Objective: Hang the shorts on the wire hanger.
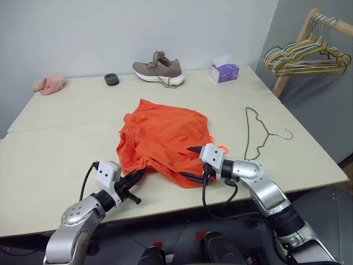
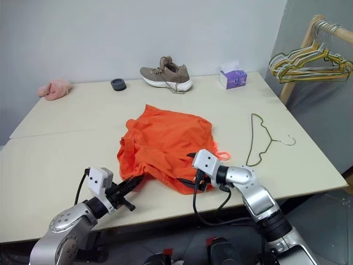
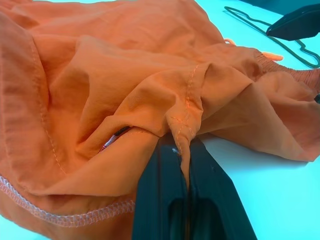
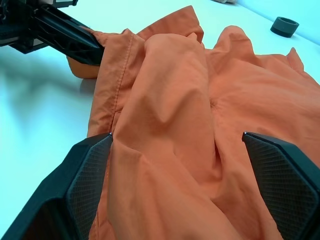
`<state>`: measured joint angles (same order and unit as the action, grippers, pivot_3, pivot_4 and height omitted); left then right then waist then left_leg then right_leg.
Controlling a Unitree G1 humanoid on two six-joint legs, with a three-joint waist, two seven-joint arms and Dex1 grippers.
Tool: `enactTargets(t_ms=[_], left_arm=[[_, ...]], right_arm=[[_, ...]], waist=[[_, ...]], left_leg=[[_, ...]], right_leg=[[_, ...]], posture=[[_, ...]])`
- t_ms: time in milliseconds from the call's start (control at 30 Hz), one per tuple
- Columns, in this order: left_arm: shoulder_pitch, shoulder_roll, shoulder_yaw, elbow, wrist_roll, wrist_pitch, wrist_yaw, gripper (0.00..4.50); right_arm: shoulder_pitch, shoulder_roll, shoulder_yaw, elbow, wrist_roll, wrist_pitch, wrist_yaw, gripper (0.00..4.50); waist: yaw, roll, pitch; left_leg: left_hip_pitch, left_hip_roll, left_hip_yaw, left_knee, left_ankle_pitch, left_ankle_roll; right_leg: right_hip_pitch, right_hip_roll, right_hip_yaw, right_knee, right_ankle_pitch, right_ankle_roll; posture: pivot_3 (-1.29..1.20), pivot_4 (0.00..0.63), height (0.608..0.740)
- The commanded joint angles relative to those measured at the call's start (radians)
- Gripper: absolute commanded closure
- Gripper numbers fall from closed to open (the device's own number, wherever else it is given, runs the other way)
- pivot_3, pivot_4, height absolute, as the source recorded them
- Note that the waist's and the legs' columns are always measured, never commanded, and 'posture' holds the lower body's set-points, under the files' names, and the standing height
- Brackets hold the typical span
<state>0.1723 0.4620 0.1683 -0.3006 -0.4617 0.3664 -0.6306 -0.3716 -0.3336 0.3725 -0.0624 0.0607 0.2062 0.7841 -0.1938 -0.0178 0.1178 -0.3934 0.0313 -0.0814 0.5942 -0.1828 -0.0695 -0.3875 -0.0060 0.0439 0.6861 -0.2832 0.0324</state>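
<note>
The desk [image 1: 66, 160] is broad and pale, and the shorts [image 1: 165, 138] lie crumpled near its front edge, a bright orange heap running from the far middle down toward the robot. The left pincer [image 1: 134, 179] is clenched on a pinch of fabric at the heap's near left corner; in the left wrist view the cloth is plainly caught between the two black fingers. The right pincer [image 1: 192, 162] is spread wide at the near right edge, one finger on either side of a raised fold, with nothing yet gripped. The wire hanger [image 1: 259, 132] lies flat well off to the right of the shorts, apart from them, its long side running away from the robot and its hook pointing toward the desk's right edge. The right arm is clearly the nearer one to it, so I judge that any reach for the hanger falls to that side while the left keeps the cloth. I can read no brand, label or writing on the shorts or the hanger.
</note>
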Motion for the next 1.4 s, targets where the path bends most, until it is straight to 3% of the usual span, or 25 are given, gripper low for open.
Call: enactTargets(t_ms=[33,633,733,1133,1400], left_arm=[[-0.015,0.01,0.015,-0.046,-0.012,0.0,0.002,4.11],[0.001,0.004,0.024,-0.061,-0.031,0.015,0.008,4.11],[0.005,0.0,0.034,-0.06,-0.027,0.0,0.018,3.59],[0.021,-0.008,0.059,-0.054,-0.007,-0.04,0.038,0.02],[0.077,0.046,0.045,-0.117,0.005,-0.008,0.018,0.02]], right_arm=[[-0.006,0.005,-0.023,-0.022,0.009,-0.01,-0.005,0.05],[-0.002,0.0,-0.027,-0.027,0.01,-0.005,-0.008,0.05],[-0.002,0.0,-0.027,-0.027,0.01,-0.005,-0.008,0.0],[-0.004,0.0,-0.027,-0.023,0.011,-0.006,-0.006,0.0],[0.035,-0.092,-0.032,-0.106,0.045,0.018,0.084,0.0]], waist=[[0.0,0.0,0.0],[-0.001,0.004,0.002],[0.0,0.004,0.002],[0.0,0.013,0.003],[0.003,0.003,0.0]], left_leg=[[0.0,0.0,0.0,0.0,0.0,0.0],[0.003,0.002,-0.003,-0.004,0.0,0.0],[0.003,0.002,-0.003,-0.004,0.0,0.0],[0.005,0.01,-0.009,-0.006,0.0,0.0],[0.005,0.01,-0.001,-0.001,-0.002,-0.003]], right_leg=[[0.0,0.0,0.0,0.0,0.0,0.0],[-0.001,0.003,-0.003,0.007,-0.004,-0.007],[-0.001,0.003,-0.003,0.007,-0.005,-0.007],[-0.002,0.011,-0.006,0.013,-0.01,-0.014],[-0.001,0.011,-0.001,0.01,-0.009,-0.013]], posture=[[-0.15,0.055,0.74],[-0.15,0.059,0.74],[-0.15,0.058,0.74],[-0.14,0.061,0.74],[-0.12,0.059,0.74]])
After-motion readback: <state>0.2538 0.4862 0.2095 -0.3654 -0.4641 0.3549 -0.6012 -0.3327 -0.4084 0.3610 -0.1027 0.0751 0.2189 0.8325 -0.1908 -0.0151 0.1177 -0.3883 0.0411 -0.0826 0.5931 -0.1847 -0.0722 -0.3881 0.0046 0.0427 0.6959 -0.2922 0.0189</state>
